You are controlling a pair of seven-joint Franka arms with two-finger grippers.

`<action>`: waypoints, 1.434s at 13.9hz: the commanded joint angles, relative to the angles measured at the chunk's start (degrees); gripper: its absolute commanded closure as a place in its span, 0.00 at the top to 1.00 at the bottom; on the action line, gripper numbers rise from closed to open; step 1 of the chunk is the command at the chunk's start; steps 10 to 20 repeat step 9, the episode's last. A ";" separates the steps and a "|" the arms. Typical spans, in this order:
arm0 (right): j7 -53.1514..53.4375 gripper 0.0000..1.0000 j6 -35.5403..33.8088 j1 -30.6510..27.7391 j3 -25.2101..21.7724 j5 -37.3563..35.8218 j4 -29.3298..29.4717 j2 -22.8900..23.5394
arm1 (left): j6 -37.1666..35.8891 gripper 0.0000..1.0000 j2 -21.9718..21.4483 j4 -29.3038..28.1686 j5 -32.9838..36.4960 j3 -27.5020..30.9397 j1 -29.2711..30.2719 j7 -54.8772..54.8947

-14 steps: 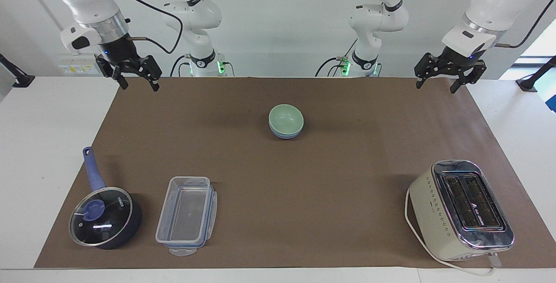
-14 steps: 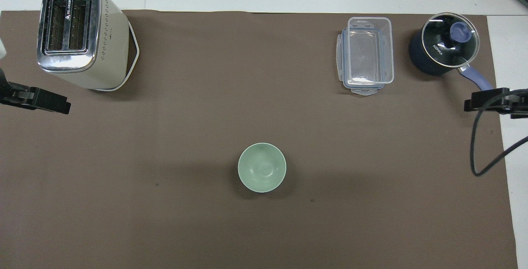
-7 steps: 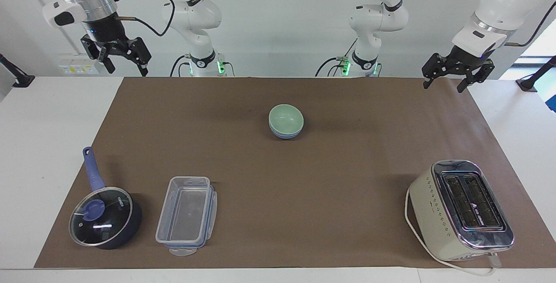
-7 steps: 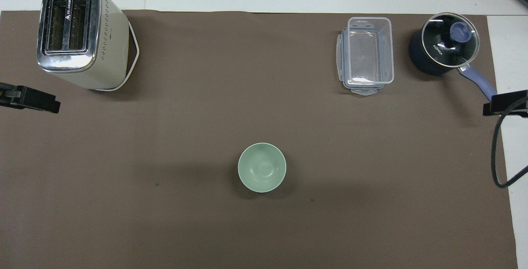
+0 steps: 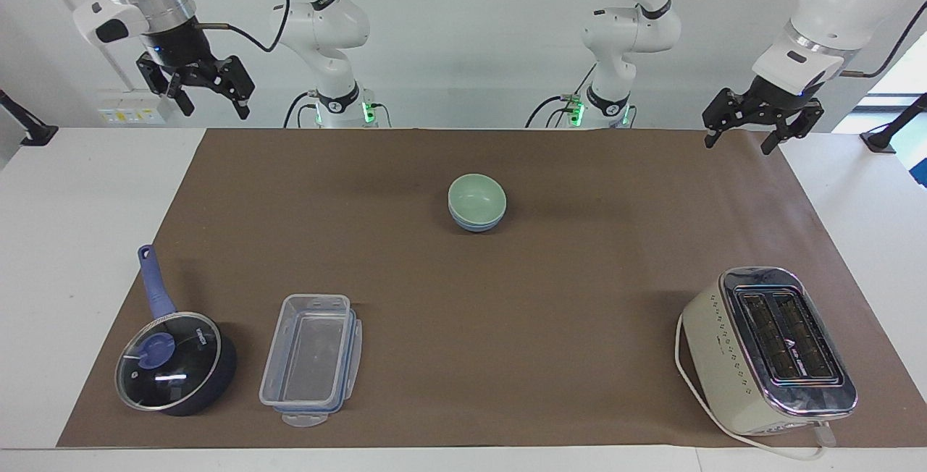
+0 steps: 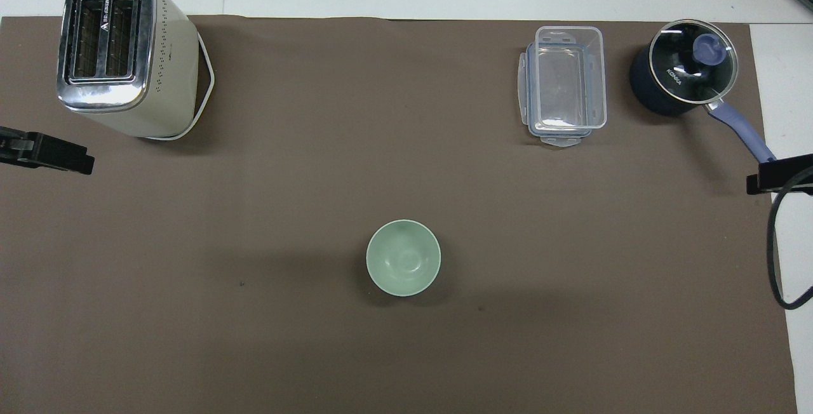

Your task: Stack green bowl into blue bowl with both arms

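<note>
brown mat [image 5: 434, 298], green bowl [image 5: 476, 197] in blue bowl [image 5: 474, 225]; left gripper [image 5: 757, 124] and right gripper [image 5: 199, 88] wide, empty

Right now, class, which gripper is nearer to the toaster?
Left. The left gripper hangs over the mat edge at the toaster end of the table; the right gripper hangs at the saucepan end.

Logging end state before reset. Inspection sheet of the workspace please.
Surface: brown mat on white table.
Job's things: green bowl nested in blue bowl, mid-mat.
Clutter: toaster, clear container, lidded saucepan, farther from the robots than the bowls.
Grippers: left gripper and right gripper open, raised at the mat's corners beside the bases, holding nothing.
Cables: toaster cord; arm cable.
Surroundings: white wall; socket panel, window, black mounts at the table edges.
</note>
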 commanded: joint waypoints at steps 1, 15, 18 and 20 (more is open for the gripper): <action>-1.34 1.00 -0.23 -0.30 0.32 -1.23 0.20 -0.01 | -0.08 1.00 -1.32 -1.41 0.88 -0.45 0.37 0.52; -1.17 1.00 0.74 0.31 0.49 -3.25 -0.16 -0.10 | -0.08 1.00 -1.32 -1.41 0.88 -0.45 0.37 0.60; -1.17 1.00 0.74 0.31 0.49 -3.25 -0.16 -0.10 | -0.08 1.00 -1.32 -1.41 0.88 -0.45 0.37 0.60; -1.17 1.00 0.74 0.31 0.49 -3.25 -0.16 -0.10 | -0.08 1.00 -1.32 -1.41 0.88 -0.45 0.37 0.60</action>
